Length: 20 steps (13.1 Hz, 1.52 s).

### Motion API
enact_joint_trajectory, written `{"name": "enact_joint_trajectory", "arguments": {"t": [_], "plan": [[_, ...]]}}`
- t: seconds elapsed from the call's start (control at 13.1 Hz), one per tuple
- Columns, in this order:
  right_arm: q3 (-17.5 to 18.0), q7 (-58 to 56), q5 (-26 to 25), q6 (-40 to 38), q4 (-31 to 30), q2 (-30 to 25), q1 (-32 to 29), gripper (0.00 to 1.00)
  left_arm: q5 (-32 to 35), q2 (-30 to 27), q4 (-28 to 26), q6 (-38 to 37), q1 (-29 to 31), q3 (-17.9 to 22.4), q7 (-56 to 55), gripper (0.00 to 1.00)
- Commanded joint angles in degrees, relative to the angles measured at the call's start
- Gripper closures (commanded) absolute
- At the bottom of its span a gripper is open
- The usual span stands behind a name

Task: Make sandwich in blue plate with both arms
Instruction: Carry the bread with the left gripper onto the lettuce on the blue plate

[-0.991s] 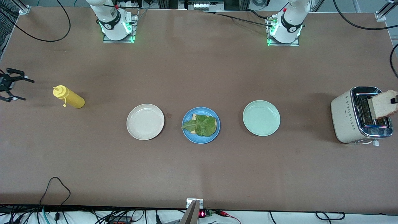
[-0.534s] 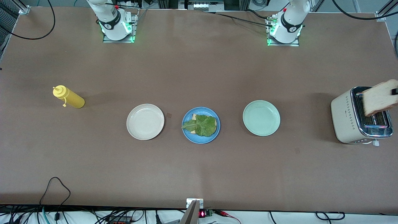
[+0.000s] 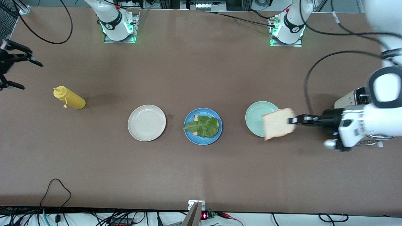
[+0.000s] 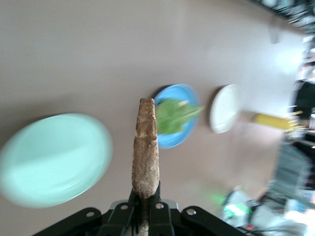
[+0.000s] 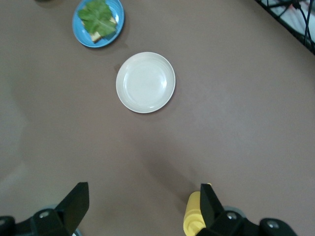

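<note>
Change: the bread slice (image 3: 279, 123), half a second ago above the toaster (image 3: 351, 99), now hangs over the pale green plate (image 3: 256, 114).
Left gripper (image 3: 292, 120): clenched on that slice's edge, carrying it toward the desk's middle.
Blue plate (image 3: 190, 135): between the beige plate (image 3: 146, 122) and the green one, holding the lower bread with lettuce (image 3: 202, 126) on top.
Right gripper (image 3: 14, 67): released, empty, back in view over the desk edge near the mustard bottle (image 3: 69, 98); moving.
Meaning: only the top slice is left to place.
</note>
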Motion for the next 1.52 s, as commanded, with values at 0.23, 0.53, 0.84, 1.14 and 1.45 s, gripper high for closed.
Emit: {"name": "enact_joint_trajectory", "arguments": {"t": [0.23,0.53,0.84,1.14,1.45], "plan": [[-1.6,35.5,-9.4,1.9,-4.8,0.2,10.1,0.00,-25.4,7.4,-2.1,8.9,-8.1,0.5,4.8,0.99],[-1.6,45.9,-13.3,1.9,-6.1,0.5,10.0,0.00,-31.5,7.5,-12.6,14.1,-13.1,0.5,22.0,0.97],[-1.6,45.9,-14.4,2.0,-5.2,-0.2,9.7,0.00,-36.5,9.1,-16.5,19.4,-17.4,0.5,31.1,0.99],[-1.8,46.2,-14.4,4.3,-5.1,0.6,8.2,0.00,-38.4,12.9,-16.2,23.7,-18.9,0.4,37.1,0.99],[-1.5,45.7,-14.2,3.5,-5.2,1.9,8.3,0.00,-40.2,14.5,-15.5,24.4,-19.4,0.5,39.0,0.28]]}}
